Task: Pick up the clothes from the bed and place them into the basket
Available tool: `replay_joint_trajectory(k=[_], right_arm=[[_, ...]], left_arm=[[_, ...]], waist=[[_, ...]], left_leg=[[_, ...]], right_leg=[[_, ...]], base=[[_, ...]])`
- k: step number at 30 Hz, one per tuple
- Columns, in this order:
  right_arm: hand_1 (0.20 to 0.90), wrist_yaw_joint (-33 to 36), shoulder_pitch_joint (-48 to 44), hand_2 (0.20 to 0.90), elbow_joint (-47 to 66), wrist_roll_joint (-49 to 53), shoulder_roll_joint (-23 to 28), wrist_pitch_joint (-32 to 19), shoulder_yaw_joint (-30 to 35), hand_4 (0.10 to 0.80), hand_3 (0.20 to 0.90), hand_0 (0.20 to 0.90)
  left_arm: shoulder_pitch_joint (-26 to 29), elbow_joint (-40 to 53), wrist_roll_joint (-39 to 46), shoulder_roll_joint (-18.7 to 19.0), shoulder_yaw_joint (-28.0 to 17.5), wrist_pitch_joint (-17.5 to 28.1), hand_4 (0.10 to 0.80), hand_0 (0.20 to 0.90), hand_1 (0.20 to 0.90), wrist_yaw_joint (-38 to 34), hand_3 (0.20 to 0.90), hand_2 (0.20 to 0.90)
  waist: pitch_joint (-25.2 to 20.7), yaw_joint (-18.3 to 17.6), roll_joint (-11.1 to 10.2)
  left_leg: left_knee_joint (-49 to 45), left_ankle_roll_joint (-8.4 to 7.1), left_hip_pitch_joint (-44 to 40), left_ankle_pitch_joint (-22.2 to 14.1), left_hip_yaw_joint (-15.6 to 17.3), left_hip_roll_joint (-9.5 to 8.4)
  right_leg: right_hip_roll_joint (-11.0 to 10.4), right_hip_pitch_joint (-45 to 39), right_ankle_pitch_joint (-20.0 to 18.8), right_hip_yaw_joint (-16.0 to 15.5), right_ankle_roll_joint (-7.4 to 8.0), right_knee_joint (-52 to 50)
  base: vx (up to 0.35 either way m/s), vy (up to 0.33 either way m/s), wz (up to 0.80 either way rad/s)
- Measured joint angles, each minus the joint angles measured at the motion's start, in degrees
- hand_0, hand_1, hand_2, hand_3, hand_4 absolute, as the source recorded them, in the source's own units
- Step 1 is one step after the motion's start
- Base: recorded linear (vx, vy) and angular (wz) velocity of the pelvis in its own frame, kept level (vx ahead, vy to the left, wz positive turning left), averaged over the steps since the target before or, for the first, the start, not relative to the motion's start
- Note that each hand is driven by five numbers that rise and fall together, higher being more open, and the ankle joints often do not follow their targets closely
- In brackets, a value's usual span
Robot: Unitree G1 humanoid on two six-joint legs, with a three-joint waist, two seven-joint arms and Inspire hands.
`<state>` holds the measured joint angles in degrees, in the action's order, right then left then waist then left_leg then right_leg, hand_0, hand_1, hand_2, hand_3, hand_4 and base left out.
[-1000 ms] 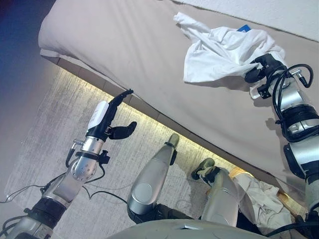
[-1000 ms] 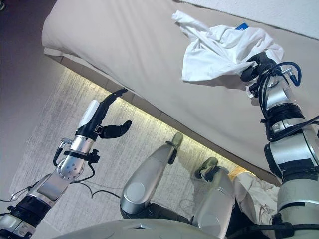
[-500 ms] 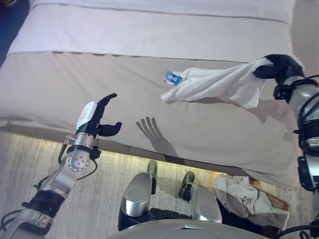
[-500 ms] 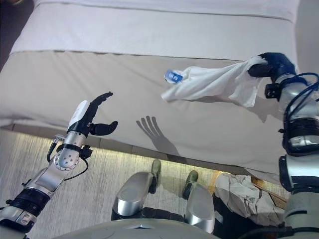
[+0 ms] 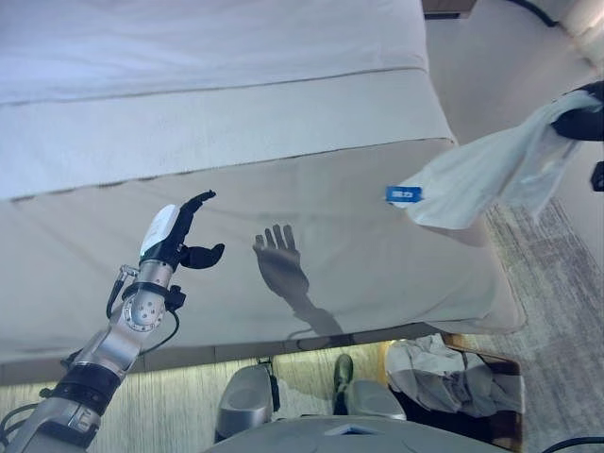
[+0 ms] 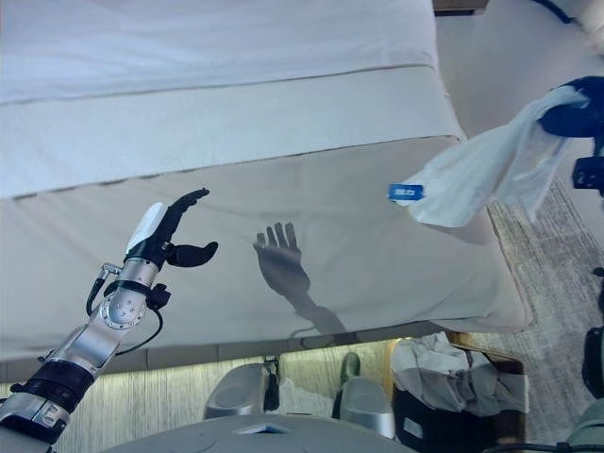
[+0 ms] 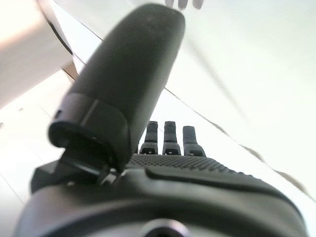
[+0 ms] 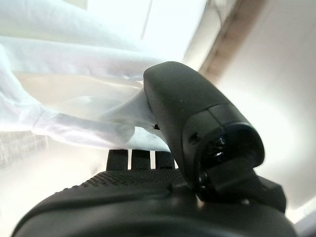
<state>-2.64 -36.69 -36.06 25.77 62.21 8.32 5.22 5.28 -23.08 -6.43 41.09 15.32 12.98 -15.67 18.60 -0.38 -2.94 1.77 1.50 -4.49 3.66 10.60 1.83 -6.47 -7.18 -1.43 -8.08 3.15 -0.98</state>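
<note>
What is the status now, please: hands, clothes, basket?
Right hand shut on white garment, held in air past bed corner. Left hand open, empty, over bed. Basket below, already holding clothes; nothing in the way.

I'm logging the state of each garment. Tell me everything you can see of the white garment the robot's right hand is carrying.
The white cloth garment is thin, creased fabric with a small blue tag at its low end. The right hand grips its upper end, thumb pinching the cloth. It hangs slanting down from the hand, its low end over the beige bed's corner, with no other contact visible.
</note>
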Motion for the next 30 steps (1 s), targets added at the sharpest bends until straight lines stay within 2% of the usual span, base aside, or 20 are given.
replay_joint_trajectory(k=[4,5,15,18,22,24,30], right_arm=[[0.300,0.2,2.1,0.300,1.5,0.7,3.3,0.0,4.5,0.100,0.200,0.300],[0.300,0.2,2.7,0.300,1.8,1.2,3.8,0.1,5.8,0.100,0.200,0.300],[0.300,-0.5,14.5,0.300,3.9,2.6,4.6,0.1,14.7,0.100,0.200,0.300],[0.300,-1.0,20.1,0.300,5.1,3.5,4.6,0.1,17.4,0.100,0.200,0.300],[0.300,-1.5,25.1,0.300,5.3,4.1,3.9,0.1,20.3,0.100,0.200,0.300],[0.300,-1.7,27.1,0.300,5.3,4.6,3.9,0.1,20.6,0.100,0.200,0.300],[0.300,-1.7,33.5,0.300,5.3,5.0,-0.1,-1.0,21.1,0.100,0.200,0.300]], left_arm=[[0.3,-3.2,-0.2,0.3,-0.3,0.0,0.800,0.900,0.900,0.0,0.900,0.900],[0.3,-3.2,-0.2,0.3,-0.4,0.0,0.800,0.900,0.900,0.1,0.900,0.900],[1.8,-5.7,0.6,-1.5,-0.4,1.0,0.800,0.900,0.900,4.2,0.900,0.900],[2.9,-7.4,1.7,-2.9,-0.3,1.0,0.800,0.900,0.900,5.0,0.900,0.900],[3.5,-8.0,2.1,-3.3,-0.1,1.0,0.800,0.900,0.900,5.9,0.900,0.900],[3.7,-8.7,2.1,-3.8,0.1,1.0,0.800,0.900,0.900,6.2,0.900,0.900],[3.3,-9.9,2.1,-4.7,1.3,0.9,0.800,0.900,0.900,6.7,0.900,0.900]], waist=[[-0.8,-3.0,-0.3],[-0.8,-3.3,-0.3],[-2.3,-9.0,-0.3],[-2.3,-11.1,-0.2],[-2.6,-13.5,0.0],[-3.3,-14.5,0.2],[-8.4,-17.2,0.8]], left_leg=[[2.2,0.10,-1.9,-0.1,2.6,-1.13],[2.6,0.10,-2.1,-0.1,3.2,-1.14],[3.2,0.09,-3.9,-0.1,7.1,-0.71],[3.2,-0.11,-4.0,-0.2,8.4,0.00],[3.2,-1.39,-4.0,-1.1,10.4,1.02],[3.3,-1.92,-4.0,-1.5,10.5,1.31],[3.3,-2.68,-3.9,-1.8,12.7,2.28]], right_leg=[[-0.8,-0.3,-0.5,2.0,0.62,1.9],[-0.8,-0.1,-0.8,2.6,1.23,2.3],[0.2,-0.7,-0.9,8.0,1.29,5.5],[0.8,0.0,-0.9,9.5,1.29,5.8],[2.1,1.2,-0.9,12.1,1.30,5.8],[2.4,1.5,-0.9,12.4,1.30,5.8],[3.4,2.9,-0.9,14.6,1.32,5.7]], base=[[0.017,-0.009,-0.36],[-0.004,-0.004,-0.33],[-0.026,0.001,-0.29],[-0.039,-0.003,-0.28],[-0.025,-0.004,-0.33],[-0.014,-0.005,-0.13],[-0.018,-0.025,-0.21]])
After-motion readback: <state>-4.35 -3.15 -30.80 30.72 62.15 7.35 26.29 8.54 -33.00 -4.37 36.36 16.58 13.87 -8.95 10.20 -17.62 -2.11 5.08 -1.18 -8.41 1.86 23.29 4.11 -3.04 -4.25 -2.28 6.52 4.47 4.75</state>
